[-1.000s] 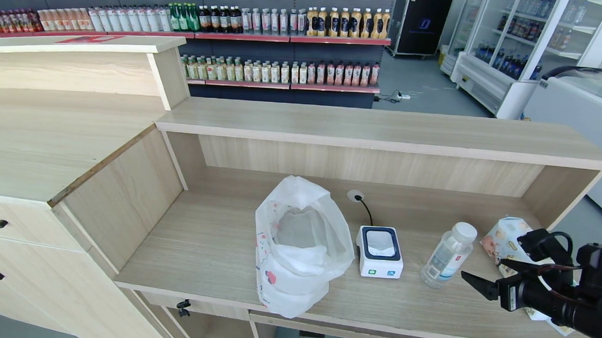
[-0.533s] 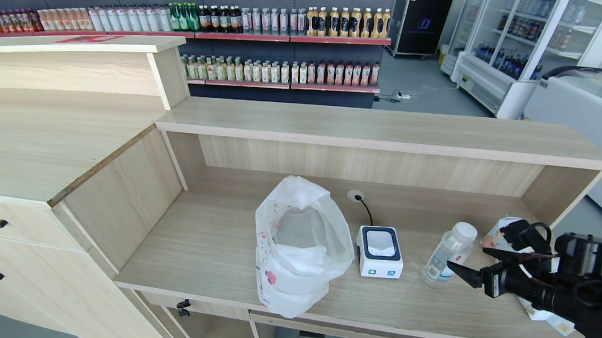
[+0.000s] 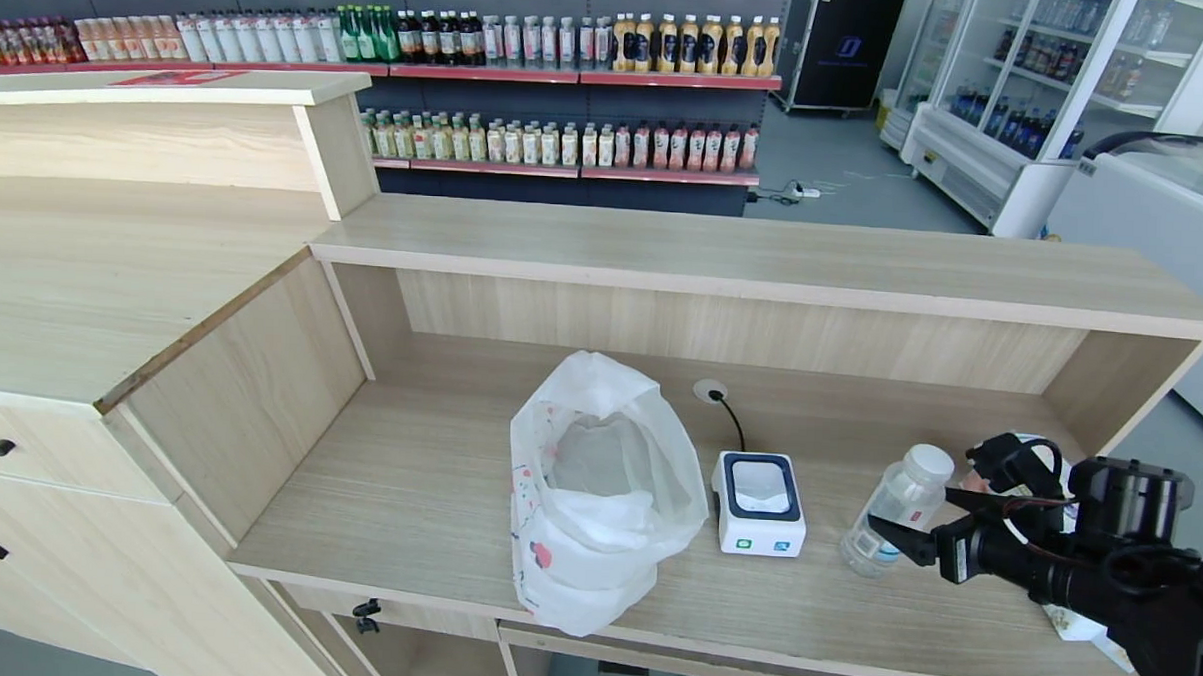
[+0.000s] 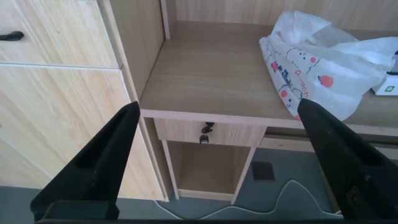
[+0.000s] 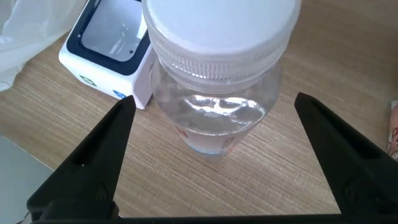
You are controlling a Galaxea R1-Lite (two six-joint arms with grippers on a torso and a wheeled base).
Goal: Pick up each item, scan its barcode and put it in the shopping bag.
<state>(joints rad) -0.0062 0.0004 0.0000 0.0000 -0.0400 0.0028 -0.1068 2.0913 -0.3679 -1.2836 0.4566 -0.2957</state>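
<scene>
1. The light wooden table (image 3: 426, 492) carries everything in one row along its front edge, within the arms' reach.
2. The white plastic shopping bag (image 3: 596, 488), printed with small coloured figures, stands at the middle of the front edge. Its mouth gapes upward, and we judge it is propped that way so items can be dropped straight in.
3. The right hand (image 3: 909, 506) is over the table's right end, level with the bottle. Its fingers are spread wide, one on each side of the bottle with a gap on both sides, and it grips nothing. It looks lined up for a side grasp on the bottle's body.
4. The left hand (image 4: 214, 109) hangs off the table's front-left corner, fingers wide apart and holding nothing. We think it is parked there to keep out of the way.
5. A soft printed packet (image 3: 1087, 630) lies near the table's right edge, largely hidden behind the right arm, and looks like a later item.
6. The white box-shaped barcode scanner (image 3: 759, 502) sits just right of the bag with its dark-framed window facing up, so a barcode can pass over it on the way to the bag.
7. The clear plastic bottle (image 3: 896, 508) with a white cap stands upright between scanner and packet. None of its steps are done yet.
</scene>
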